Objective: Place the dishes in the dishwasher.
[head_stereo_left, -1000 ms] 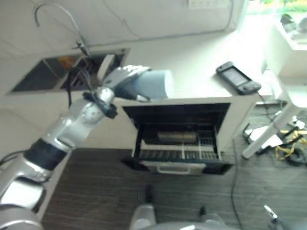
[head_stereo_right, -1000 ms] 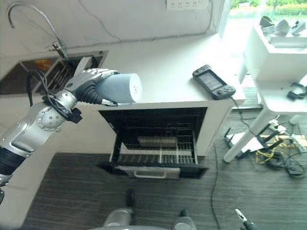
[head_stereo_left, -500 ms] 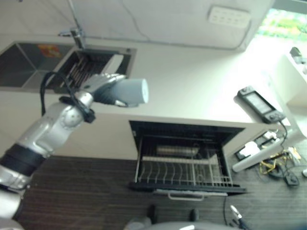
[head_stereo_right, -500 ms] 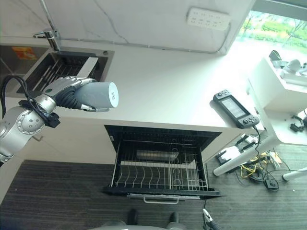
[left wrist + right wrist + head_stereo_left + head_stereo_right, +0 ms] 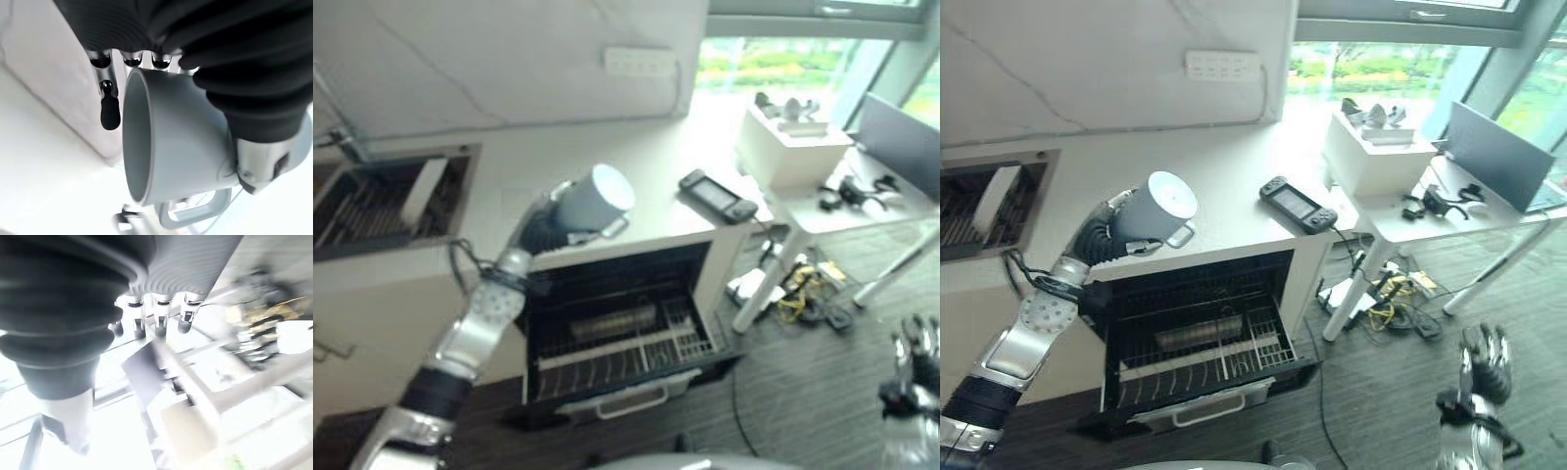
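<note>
mug (image 5: 1157,212) gripped in my left hand's (image 5: 1108,232) curled fingers; i'd lower it slowly onto the dishwasher rack (image 5: 1200,360), rim down.

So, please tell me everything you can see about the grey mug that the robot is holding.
The mug is plain matte grey, ceramic by its look, with one loop handle on its lower side. The left hand holds it, fingers curled round its body, lying sideways in the air above the counter edge and the open dishwasher. Its base points away from the arm; the inside looks empty.
</note>
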`<state>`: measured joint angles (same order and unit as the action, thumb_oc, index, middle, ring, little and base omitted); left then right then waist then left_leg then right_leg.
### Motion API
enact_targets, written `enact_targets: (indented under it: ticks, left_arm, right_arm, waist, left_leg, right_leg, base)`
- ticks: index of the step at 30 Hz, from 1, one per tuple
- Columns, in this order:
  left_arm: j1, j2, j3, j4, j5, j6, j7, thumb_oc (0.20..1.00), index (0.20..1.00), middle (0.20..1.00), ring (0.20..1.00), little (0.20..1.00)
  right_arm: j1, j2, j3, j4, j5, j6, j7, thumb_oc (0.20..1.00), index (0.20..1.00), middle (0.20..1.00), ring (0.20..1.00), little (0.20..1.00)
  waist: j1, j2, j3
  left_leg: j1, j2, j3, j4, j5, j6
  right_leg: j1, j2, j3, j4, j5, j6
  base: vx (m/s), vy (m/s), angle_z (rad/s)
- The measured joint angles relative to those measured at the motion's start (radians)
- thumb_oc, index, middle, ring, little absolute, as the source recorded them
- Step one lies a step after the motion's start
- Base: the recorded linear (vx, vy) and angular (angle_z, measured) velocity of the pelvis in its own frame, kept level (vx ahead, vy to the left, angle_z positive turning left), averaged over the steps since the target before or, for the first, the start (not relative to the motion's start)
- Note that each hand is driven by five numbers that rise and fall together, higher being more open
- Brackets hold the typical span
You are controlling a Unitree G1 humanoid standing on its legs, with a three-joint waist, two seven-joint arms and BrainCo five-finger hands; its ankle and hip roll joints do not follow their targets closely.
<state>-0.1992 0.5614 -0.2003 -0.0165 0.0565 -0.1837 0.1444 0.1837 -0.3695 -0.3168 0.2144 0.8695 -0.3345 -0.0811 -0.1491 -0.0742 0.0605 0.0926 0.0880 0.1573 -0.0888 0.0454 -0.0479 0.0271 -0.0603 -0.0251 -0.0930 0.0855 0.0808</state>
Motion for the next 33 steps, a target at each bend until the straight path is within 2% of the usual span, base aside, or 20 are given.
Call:
enact_targets:
  ticks: [3, 4, 5, 7, 11, 14, 17, 18, 19, 23, 27, 30, 33]
  left_arm:
    - [-0.011, -0.108, 0.000, 0.050, -0.093, 0.003, 0.089, 0.200, 0.200, 0.200, 0.200, 0.200]
    - [-0.009, -0.166, 0.009, 0.065, -0.130, 0.010, 0.123, 0.200, 0.200, 0.200, 0.200, 0.200]
    - [-0.009, -0.222, -0.001, 0.068, -0.153, 0.014, 0.155, 0.200, 0.200, 0.200, 0.200, 0.200]
    - [-0.013, -0.247, -0.012, 0.069, -0.153, 0.014, 0.209, 0.200, 0.200, 0.200, 0.200, 0.200]
    - [-0.026, -0.238, -0.042, 0.073, -0.124, 0.014, 0.348, 0.200, 0.200, 0.200, 0.200, 0.200]
    - [-0.049, -0.200, -0.073, 0.069, -0.011, 0.015, 0.475, 0.200, 0.200, 0.200, 0.200, 0.200]
    - [-0.050, -0.157, -0.139, 0.056, 0.107, 0.036, 0.591, 0.200, 0.200, 0.200, 0.200, 0.200]
    - [-0.050, -0.157, -0.152, 0.058, 0.135, 0.055, 0.643, 0.200, 0.200, 0.200, 0.200, 0.200]
    - [-0.050, -0.157, -0.154, 0.062, 0.165, 0.073, 0.674, 0.200, 0.200, 0.200, 0.200, 0.200]
    - [-0.051, -0.153, -0.163, 0.064, 0.205, 0.108, 0.692, 0.200, 0.200, 0.200, 0.200, 0.200]
    - [-0.051, -0.101, -0.237, 0.064, 0.243, 0.142, 0.622, 0.200, 0.200, 0.200, 0.200, 0.200]
    - [-0.052, -0.099, -0.262, 0.062, 0.178, 0.105, 0.549, 0.200, 0.200, 0.200, 0.200, 0.200]
    - [-0.050, -0.117, -0.281, 0.059, 0.088, 0.101, 0.497, 0.200, 0.200, 0.200, 0.200, 0.200]
  right_arm:
    - [-0.019, 0.012, 0.036, -0.112, -0.018, 0.055, 0.023, 1.000, 1.000, 1.000, 1.000, 1.000]
    - [-0.011, 0.016, 0.066, -0.195, -0.050, 0.085, 0.036, 1.000, 1.000, 1.000, 1.000, 1.000]
    - [-0.010, 0.006, 0.134, -0.331, -0.092, 0.124, 0.065, 1.000, 1.000, 1.000, 1.000, 1.000]
    - [-0.030, -0.023, 0.206, -0.446, -0.102, 0.166, 0.132, 1.000, 1.000, 1.000, 1.000, 1.000]
    - [-0.102, -0.047, 0.345, -0.504, -0.102, 0.254, 0.244, 1.000, 1.000, 1.000, 1.000, 1.000]
    - [-0.148, -0.143, 0.462, -0.511, -0.113, 0.288, 0.281, 1.000, 1.000, 1.000, 1.000, 1.000]
    - [-0.226, -0.214, 0.496, -0.513, -0.139, 0.293, 0.266, 1.000, 1.000, 1.000, 1.000, 1.000]
    - [-0.277, -0.216, 0.520, -0.512, -0.166, 0.294, 0.235, 1.000, 1.000, 1.000, 1.000, 1.000]
    - [-0.323, -0.219, 0.545, -0.512, -0.211, 0.294, 0.204, 1.000, 1.000, 1.000, 1.000, 1.000]
    - [-0.423, -0.233, 0.569, -0.513, -0.295, 0.304, 0.121, 1.000, 1.000, 1.000, 1.000, 1.000]
    - [-0.475, -0.251, 0.582, -0.512, -0.391, 0.330, 0.061, 1.000, 1.000, 1.000, 1.000, 1.000]
    - [-0.512, -0.267, 0.595, -0.508, -0.419, 0.353, 0.043, 1.000, 1.000, 1.000, 1.000, 1.000]
    - [-0.554, -0.266, 0.636, -0.507, -0.420, 0.371, 0.041, 1.000, 1.000, 1.000, 1.000, 1.000]
  waist:
    - [-0.030, 0.032, -0.010]
    - [-0.046, 0.041, -0.009]
    - [-0.065, 0.047, -0.009]
    - [-0.075, 0.052, -0.008]
    - [-0.071, 0.058, -0.010]
    - [-0.040, 0.064, -0.012]
    - [-0.004, 0.074, -0.021]
    - [0.019, 0.074, -0.021]
    - [0.020, 0.074, -0.021]
    - [0.040, 0.071, -0.022]
    - [0.072, 0.070, -0.021]
    - [0.076, 0.071, -0.020]
    - [0.098, 0.071, -0.020]
  left_leg:
    - [0.019, -0.006, 0.043, -0.006, -0.012, 0.001]
    - [0.026, -0.006, 0.049, -0.006, -0.013, 0.002]
    - [0.031, -0.005, 0.062, -0.006, -0.013, 0.002]
    - [0.036, -0.004, 0.075, -0.006, -0.013, 0.002]
    - [0.048, -0.004, 0.085, -0.007, -0.027, 0.010]
    - [0.044, -0.005, 0.081, -0.007, -0.031, 0.005]
    - [0.031, -0.004, 0.068, -0.007, -0.028, 0.006]
    - [0.029, -0.003, 0.058, -0.007, -0.025, 0.010]
    - [0.029, -0.004, 0.048, -0.006, -0.025, 0.010]
    - [0.031, -0.005, 0.017, -0.006, -0.019, 0.002]
    - [0.029, -0.005, -0.007, 0.000, -0.018, 0.002]
    - [0.029, -0.005, -0.035, -0.006, -0.024, 0.008]
    - [0.027, -0.002, -0.041, -0.006, -0.023, 0.006]
  right_leg:
    - [0.001, -0.004, 0.039, 0.000, 0.007, 0.009]
    - [0.003, -0.004, 0.047, 0.000, 0.014, 0.019]
    - [0.004, 0.000, 0.059, 0.000, 0.017, 0.014]
    - [0.003, 0.003, 0.073, 0.004, 0.022, 0.011]
    - [0.010, -0.001, 0.082, 0.000, 0.021, 0.010]
    - [0.009, -0.001, 0.085, 0.000, 0.020, 0.007]
    - [0.004, -0.001, 0.070, 0.005, 0.020, 0.007]
    - [0.007, 0.000, 0.063, 0.005, 0.023, 0.012]
    - [0.010, 0.000, 0.059, 0.005, 0.022, 0.011]
    - [0.028, -0.002, 0.028, 0.005, 0.020, 0.003]
    - [0.039, -0.003, 0.006, 0.005, 0.010, -0.002]
    - [0.053, -0.004, -0.019, 0.005, 0.004, -0.003]
    - [0.054, -0.002, -0.027, 0.005, -0.002, -0.004]
  base:
    - [0.00, -0.003, -0.44]
    - [-0.01, 0.016, -0.35]
    - [0.00, 0.027, -0.36]
    - [0.01, 0.038, -0.23]
    - [0.02, 0.008, -0.04]
    - [0.06, -0.004, 0.01]
    - [0.05, -0.014, 0.15]
    - [0.06, -0.016, 0.15]
    - [0.06, -0.018, 0.21]
    - [0.03, -0.016, 0.24]
    - [0.03, -0.011, 0.17]
    - [0.01, -0.022, 0.21]
    - [0.00, -0.024, 0.11]
